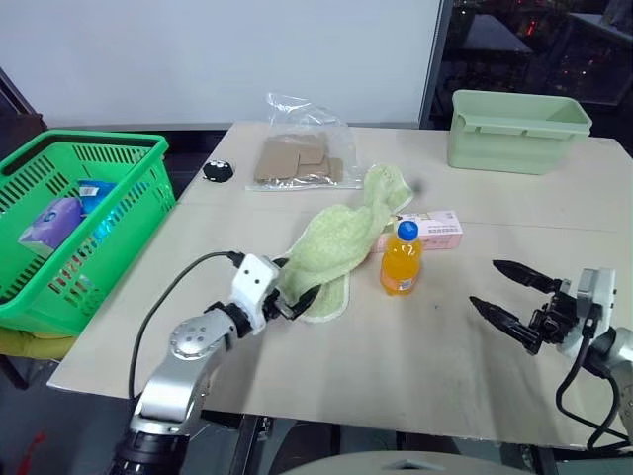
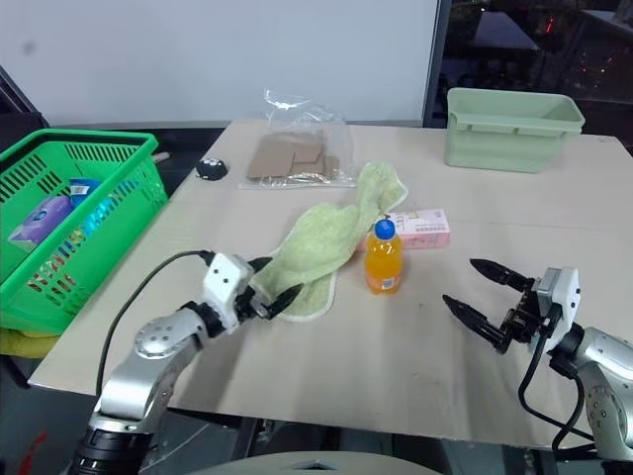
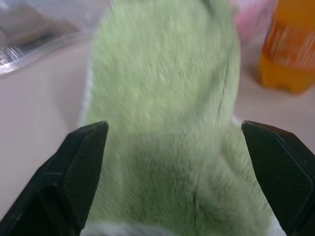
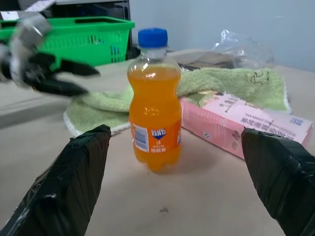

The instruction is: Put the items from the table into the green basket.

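Orange-drink bottle (image 1: 401, 259) with its blue cap stands upright near the middle of the table (image 1: 396, 356), the slim pink carton (image 1: 427, 232) lying just behind it and a light green towel (image 1: 341, 242) sprawled to its left. Left gripper (image 1: 297, 289) sits at the towel's near end, fingers spread wide with the cloth between them. Right gripper (image 1: 506, 294) hovers wide open and empty, to the right of the bottle. Green basket (image 1: 69, 228) waits off the table's left edge, a few goods inside; a pale green tub (image 1: 514, 129) rests at the far right corner.
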Controlling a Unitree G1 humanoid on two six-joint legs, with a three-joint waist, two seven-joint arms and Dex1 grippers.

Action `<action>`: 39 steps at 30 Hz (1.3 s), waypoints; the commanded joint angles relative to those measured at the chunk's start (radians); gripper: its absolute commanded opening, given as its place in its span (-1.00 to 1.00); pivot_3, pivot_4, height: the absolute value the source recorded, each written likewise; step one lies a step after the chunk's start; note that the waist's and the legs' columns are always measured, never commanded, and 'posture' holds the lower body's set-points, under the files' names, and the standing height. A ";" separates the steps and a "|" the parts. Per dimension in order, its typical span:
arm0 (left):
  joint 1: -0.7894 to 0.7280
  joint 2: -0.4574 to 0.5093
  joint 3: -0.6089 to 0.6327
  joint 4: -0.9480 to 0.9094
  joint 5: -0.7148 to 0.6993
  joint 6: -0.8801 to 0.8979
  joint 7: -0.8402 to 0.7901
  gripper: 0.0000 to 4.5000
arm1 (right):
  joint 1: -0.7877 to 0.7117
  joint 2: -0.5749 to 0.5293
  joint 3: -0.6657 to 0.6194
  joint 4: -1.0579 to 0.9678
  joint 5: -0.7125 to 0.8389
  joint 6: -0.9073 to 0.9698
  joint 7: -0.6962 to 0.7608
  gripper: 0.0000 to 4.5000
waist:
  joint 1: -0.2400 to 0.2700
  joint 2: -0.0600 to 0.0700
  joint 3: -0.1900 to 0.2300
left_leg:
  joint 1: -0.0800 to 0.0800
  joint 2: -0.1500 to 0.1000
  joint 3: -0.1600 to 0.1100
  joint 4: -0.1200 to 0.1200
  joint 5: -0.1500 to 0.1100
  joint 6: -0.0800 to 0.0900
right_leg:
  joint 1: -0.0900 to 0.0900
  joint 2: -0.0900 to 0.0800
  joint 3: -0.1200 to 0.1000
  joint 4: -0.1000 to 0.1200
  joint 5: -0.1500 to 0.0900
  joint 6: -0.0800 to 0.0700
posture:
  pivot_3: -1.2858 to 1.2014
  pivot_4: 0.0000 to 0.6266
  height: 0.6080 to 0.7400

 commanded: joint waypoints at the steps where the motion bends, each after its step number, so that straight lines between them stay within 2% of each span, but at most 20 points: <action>1: -0.031 0.003 -0.009 0.012 0.022 0.036 0.017 0.88 | 0.001 -0.002 -0.028 -0.053 0.021 0.002 -0.006 1.00 | -0.007 0.000 0.000 | 0.000 0.000 0.000 0.000 0.000 0.000 | 0.000 0.000 0.000 0.000 0.000 0.000 | -0.08 -1.00 1.00; 3: -0.035 0.001 -0.008 0.018 0.020 0.042 0.013 0.63 | 0.007 -0.011 -0.020 -0.070 0.016 0.002 0.006 1.00 | -0.012 0.000 0.000 | 0.000 0.000 0.000 0.000 0.000 0.000 | 0.000 0.000 0.000 0.000 0.000 0.000 | -0.08 -1.00 1.00; 5: -0.039 -0.001 -0.008 0.012 0.014 0.050 0.008 0.26 | 0.011 -0.017 -0.016 -0.089 0.019 0.008 0.011 1.00 | -0.012 0.000 0.000 | 0.000 0.000 0.000 0.000 0.000 0.000 | 0.000 0.000 0.000 0.000 0.000 0.000 | -0.08 -1.00 1.00; 10: -0.046 -0.012 0.008 0.007 0.007 0.030 0.013 -0.85 | 0.016 -0.033 -0.014 -0.098 0.000 0.010 0.020 1.00 | -0.011 0.000 0.000 | 0.000 0.000 0.000 0.000 0.000 0.000 | 0.000 -0.001 0.000 0.000 0.000 0.000 | -0.08 -1.00 1.00; 11: -0.054 -0.023 0.021 0.004 -0.005 0.018 0.017 -0.95 | 0.016 -0.035 -0.016 -0.097 -0.001 0.010 0.022 1.00 | -0.010 0.000 0.000 | 0.000 0.000 0.000 0.000 0.000 0.000 | 0.000 -0.001 0.000 0.000 0.000 0.000 | -0.08 -1.00 1.00; 16: -0.149 -0.083 0.106 -0.026 -0.079 -0.020 0.040 -0.95 | 0.004 -0.038 -0.031 -0.089 0.002 0.012 0.016 1.00 | -0.008 0.000 -0.001 | 0.000 0.000 0.000 0.001 0.000 0.000 | 0.000 -0.001 -0.001 0.000 0.000 0.000 | -0.08 -1.00 1.00; 18: -0.275 -0.087 0.138 -0.038 -0.107 0.001 0.059 -0.95 | -0.008 -0.042 -0.039 -0.084 0.009 0.017 0.013 1.00 | -0.006 -0.001 0.000 | 0.000 0.000 0.000 0.001 0.000 0.000 | 0.000 -0.001 -0.001 0.001 0.000 0.000 | -0.08 -1.00 1.00; 21: -0.614 -0.095 0.176 0.052 -0.149 0.110 0.128 -0.95 | -0.057 -0.049 -0.058 -0.087 0.033 0.029 -0.007 1.00 | -0.005 -0.003 0.001 | -0.004 0.000 -0.003 0.006 0.000 0.000 | 0.000 0.000 -0.007 0.002 0.000 0.001 | -0.09 -1.00 1.00; 23: -0.780 -0.107 0.181 0.158 -0.151 0.154 0.160 -0.95 | -0.097 -0.045 -0.069 -0.080 0.047 0.034 -0.027 1.00 | -0.009 -0.003 0.000 | -0.008 0.000 -0.006 0.010 0.000 0.000 | 0.001 0.000 -0.012 0.002 0.001 0.001 | -0.09 -1.00 1.00; 26: -0.989 -0.132 0.180 0.360 -0.136 0.113 0.155 -0.95 | -0.150 -0.025 -0.091 -0.068 0.075 0.044 -0.062 1.00 | -0.025 -0.001 -0.006 | -0.008 -0.002 -0.005 0.010 0.001 0.006 | 0.003 -0.001 -0.011 -0.002 0.003 0.004 | -0.09 -1.00 1.00; 31: -1.321 -0.177 0.128 0.862 -0.049 -0.095 0.090 -0.95 | -0.182 -0.018 -0.086 -0.047 0.069 0.048 -0.069 1.00 | -0.034 -0.005 -0.002 | -0.007 -0.004 -0.010 0.007 0.002 0.006 | 0.004 -0.002 -0.015 -0.001 0.002 0.004 | -0.08 -1.00 1.00; 35: -1.572 -0.254 0.095 1.277 0.036 -0.312 0.068 -0.95 | -0.208 -0.010 -0.100 -0.004 0.033 0.014 -0.083 1.00 | -0.032 -0.007 0.000 | -0.017 -0.010 -0.014 0.008 0.003 0.005 | -0.004 -0.004 -0.018 -0.001 0.002 0.005 | -0.09 -1.00 1.00; 39: -1.685 -0.302 0.071 1.450 0.107 -0.433 0.084 -0.95 | -0.202 -0.007 -0.110 0.002 0.011 -0.008 -0.091 1.00 | -0.037 -0.007 0.000 | -0.018 -0.013 -0.014 0.006 0.002 0.006 | -0.005 -0.009 -0.018 -0.002 -0.001 0.009 | -0.12 -1.00 1.00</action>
